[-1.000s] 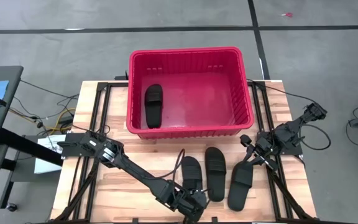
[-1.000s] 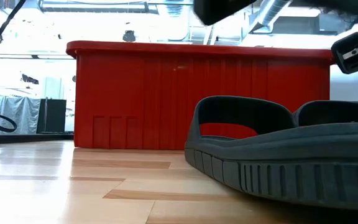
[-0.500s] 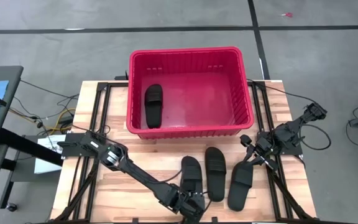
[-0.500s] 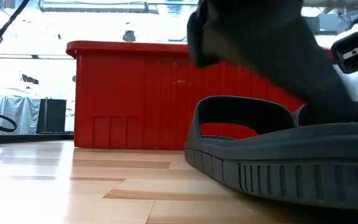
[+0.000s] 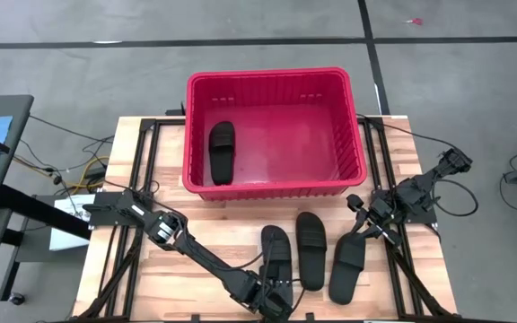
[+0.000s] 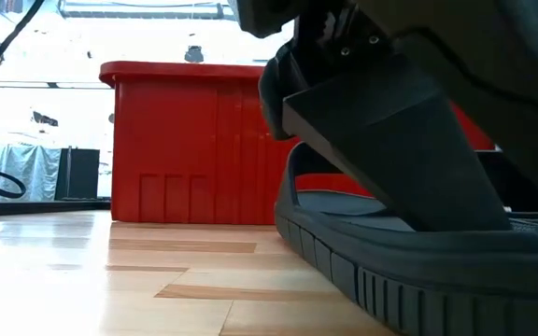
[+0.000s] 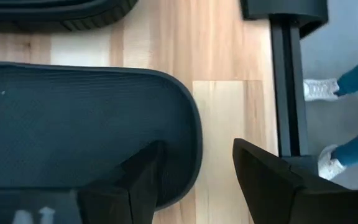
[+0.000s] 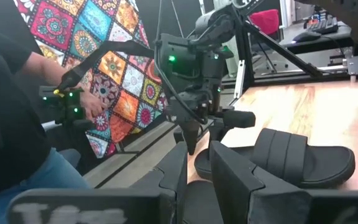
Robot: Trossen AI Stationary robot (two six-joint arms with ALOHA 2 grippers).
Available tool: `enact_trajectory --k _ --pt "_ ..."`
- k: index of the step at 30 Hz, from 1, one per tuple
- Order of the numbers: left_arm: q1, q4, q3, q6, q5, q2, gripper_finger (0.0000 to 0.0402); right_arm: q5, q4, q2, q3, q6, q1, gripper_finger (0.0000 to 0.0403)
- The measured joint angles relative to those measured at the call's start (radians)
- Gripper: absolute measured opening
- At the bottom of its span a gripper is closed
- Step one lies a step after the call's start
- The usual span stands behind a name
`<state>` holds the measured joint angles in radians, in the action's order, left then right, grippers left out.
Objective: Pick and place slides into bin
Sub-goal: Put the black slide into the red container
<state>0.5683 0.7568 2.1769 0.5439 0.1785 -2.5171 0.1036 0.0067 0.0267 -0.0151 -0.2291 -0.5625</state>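
Note:
Three black slides lie soles down on the wooden table: a left slide (image 5: 276, 256), a middle slide (image 5: 310, 249) and a right slide (image 5: 348, 266). Another slide (image 5: 222, 152) lies on the floor of the red bin (image 5: 353, 117) at the far side. My left gripper (image 5: 272, 296) is open, low over the left slide's near end (image 7: 104, 124). One finger (image 7: 143, 180) is over the footbed and the other (image 7: 272, 180) is beyond the end rim, over the wood. My right gripper (image 5: 364, 231) waits above the right slide's far end, fingers a narrow gap apart (image 8: 197, 162). My left gripper comes down from above on the left slide's near end (image 6: 372, 261), with its fingers on either side of the end rim (image 7: 194, 143). Whether they touch the slide, I cannot tell. The slide lies flat on the table.
The table's near edge and a dark frame rail (image 7: 288, 93) run just beyond the left gripper. A person's white shoes (image 7: 321, 90) show on the floor there, and a seated person (image 8: 17, 143) is beside the table. Bare wood lies left of the slides (image 5: 196, 269).
My left gripper has come down onto the near end of the left slide, dropping into the low view from above until it fills the picture over the slide. The left slide has shifted and turned a little; the other slides have stayed where they were.

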Motion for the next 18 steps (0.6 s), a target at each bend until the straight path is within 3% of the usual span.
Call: enact_trajectory --k 6,13,18 --pt "-0.005 0.013 0.000 0.069 0.031 -0.014 0.0148 0.000 0.000 -0.001 0.000 0.000 0.000 0.0063" --pt "-0.008 -0.009 -0.002 0.178 -0.004 -0.032 0.0018 0.000 0.001 -0.001 0.000 0.000 0.000 0.0063" --pt "-0.007 -0.013 0.020 0.147 -0.026 -0.029 0.0005 0.000 0.000 -0.001 0.000 0.000 0.000 0.0063"
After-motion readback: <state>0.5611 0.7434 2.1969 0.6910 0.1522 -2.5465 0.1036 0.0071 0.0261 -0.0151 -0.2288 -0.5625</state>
